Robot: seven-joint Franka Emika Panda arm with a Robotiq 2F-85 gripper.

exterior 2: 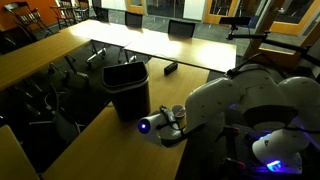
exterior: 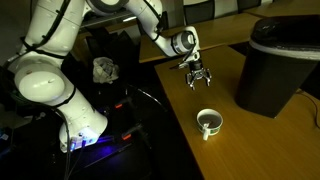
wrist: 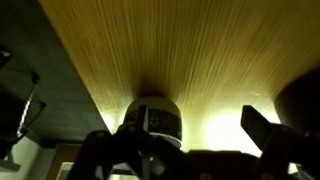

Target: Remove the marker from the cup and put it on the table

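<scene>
I judge this the approach step: the gripper (exterior: 196,78) hovers, claw apart. Next it should reach the cup (exterior: 208,123) at its 5 o'clock and pinch the marker.

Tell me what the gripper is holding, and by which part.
Nothing, it seems: the gripper hangs open above the table, apart from the cup.

White cup (exterior: 208,123), brown wood-grain table (exterior: 255,142)

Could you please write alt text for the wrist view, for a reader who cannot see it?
Seen from the wrist, the hand hangs over a brown wood-grain table, its dark fingers spread apart at the bottom edge. A dim rounded shape sits between them; dark floor shows at left.
</scene>
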